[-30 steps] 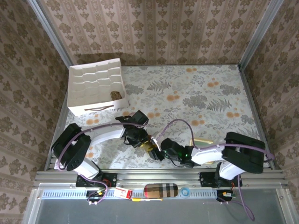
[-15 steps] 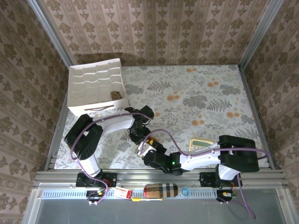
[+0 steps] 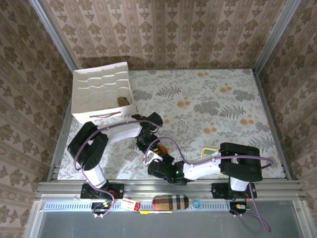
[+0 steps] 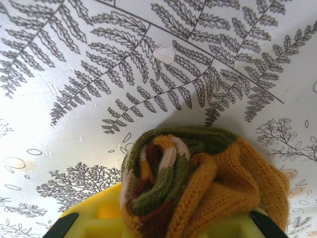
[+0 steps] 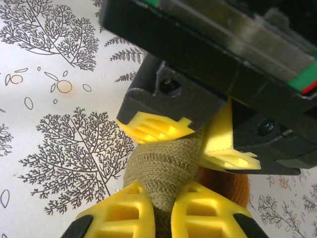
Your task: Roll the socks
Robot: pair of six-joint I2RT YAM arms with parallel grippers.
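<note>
- Sock bundle (image 4: 198, 183): by the near edge of the table (image 3: 213, 94), a bit left of centre, between the two wrists. Top view gives just an orange speck; the arms cover the rest.
- Left wrist view: spiral of olive, orange, cream and dark-brown knit, lower part cut off by the frame.
- Right wrist view: olive neck runs straight from right fingers (image 5: 119, 215) to left fingers (image 5: 153, 130), orange bulge beside it.
- Overall long axis: can't tell.
- Both finger pairs clenched on the fabric.
</note>
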